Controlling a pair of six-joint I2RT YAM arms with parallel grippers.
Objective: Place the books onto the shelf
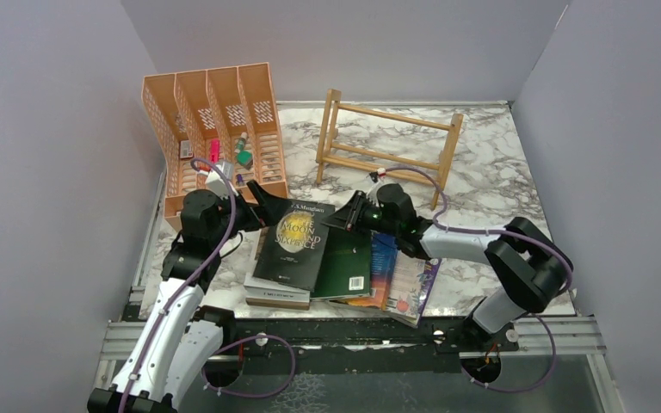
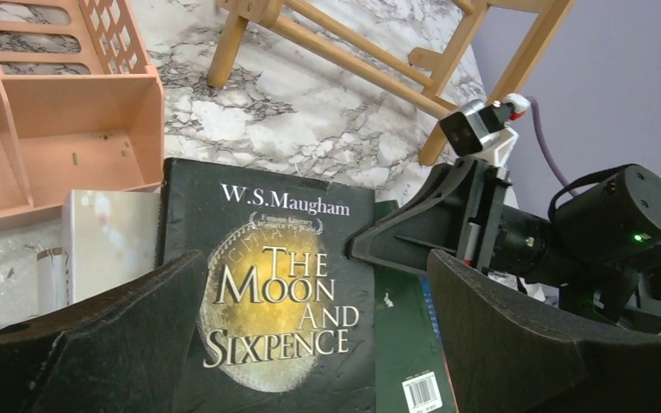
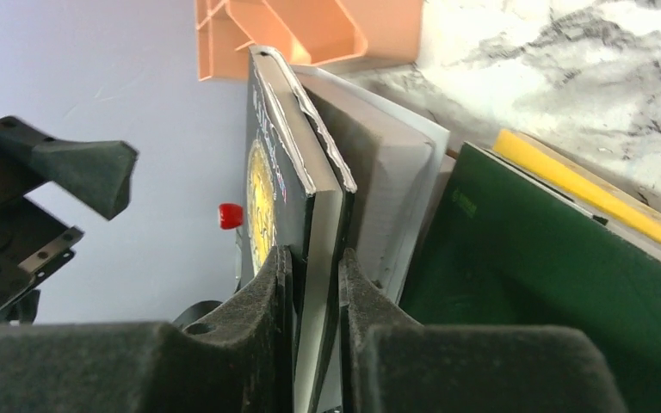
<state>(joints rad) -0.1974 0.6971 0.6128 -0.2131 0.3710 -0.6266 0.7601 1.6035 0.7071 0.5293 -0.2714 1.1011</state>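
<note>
Marble table (image 1: pixel 499 172) carries orange file organiser (image 1: pixel 215 129) far left and light-wood shelf (image 1: pixel 396 117) far centre. Book stack (image 1: pixel 379 267) lies near centre, apart from shelf. Top black paperback (image 1: pixel 297 243) reads "W.S.Maugham, The Moon and Sixpence". Green book (image 1: pixel 344 262) beside it on the right shows a barcode. Right gripper (image 3: pixel 314 258) pinches the black paperback's right edge. Left gripper (image 1: pixel 262 202) gapes wide over its far-left corner.

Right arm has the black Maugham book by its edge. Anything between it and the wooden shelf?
Nothing visible. The right gripper has its jaws shut on the black book; only bare marble lies between it and the shelf, whose rails are empty. The orange organiser stands off to the left.
</note>
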